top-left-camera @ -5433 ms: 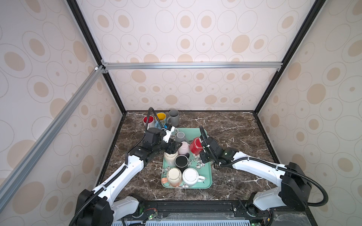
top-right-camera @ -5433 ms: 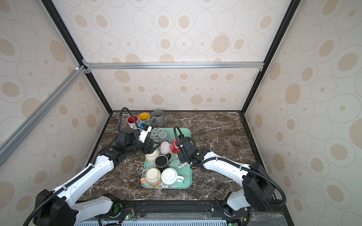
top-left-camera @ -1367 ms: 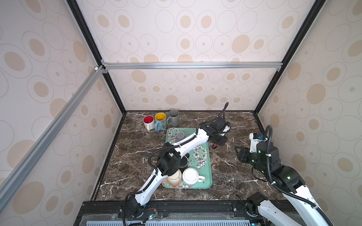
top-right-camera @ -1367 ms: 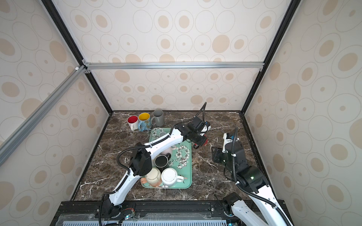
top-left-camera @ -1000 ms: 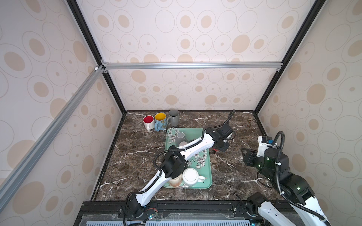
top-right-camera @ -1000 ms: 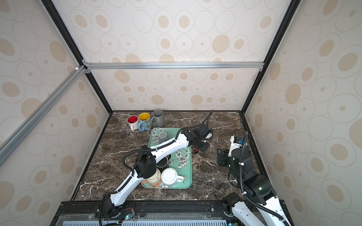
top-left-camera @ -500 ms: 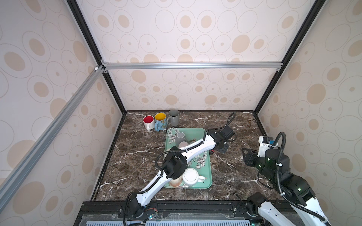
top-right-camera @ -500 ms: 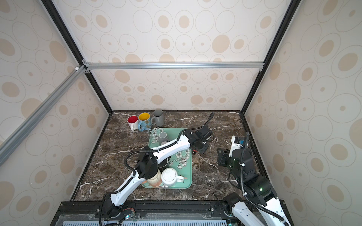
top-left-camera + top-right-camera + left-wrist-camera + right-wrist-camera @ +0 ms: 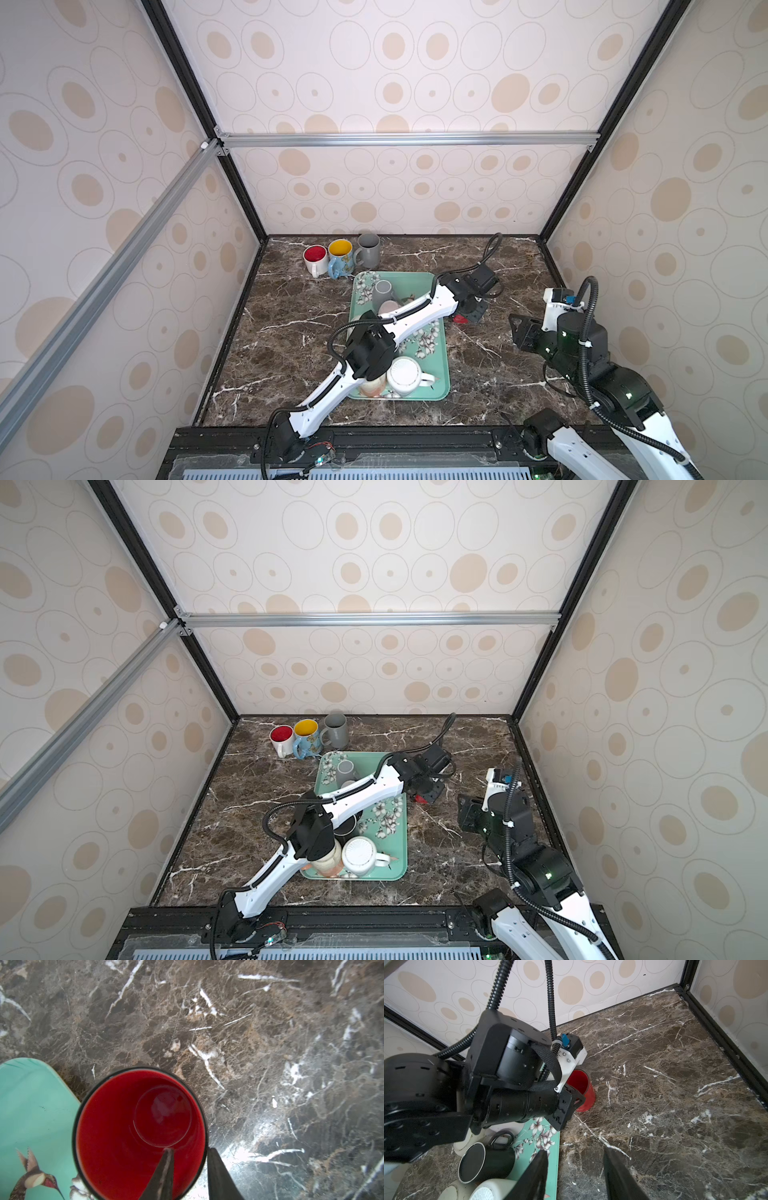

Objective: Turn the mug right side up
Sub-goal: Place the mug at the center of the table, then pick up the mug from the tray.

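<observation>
Tabletop (image 9: 291, 332) holds a green tray (image 9: 417, 280), and just off its edge at three o'clock the red mug (image 9: 141, 1132) stands mouth up, directly beneath the left gripper (image 9: 189, 1150), whose parted fingers (image 9: 164, 1174) straddle its wall, while the right gripper (image 9: 575, 1150), parted and empty, waits farther out.

Dark brown marble table (image 9: 291, 332) w/ white veins, walls on left, far & right sides. Green floral tray (image 9: 448, 374) lies flat at ctr, long side running near–far. Just beyond its far-left corner, 3 upright mugs in a close row: white mug (image 9: 314, 258) w/ red inside, blue mug (image 9: 340, 257) w/ yellow inside, grey mug (image 9: 369, 251) nearest the tray. Red mug (image 9: 141, 1132) stands mouth up on bare marble just right of tray's far end; touching tray or not, can't tell.
</observation>
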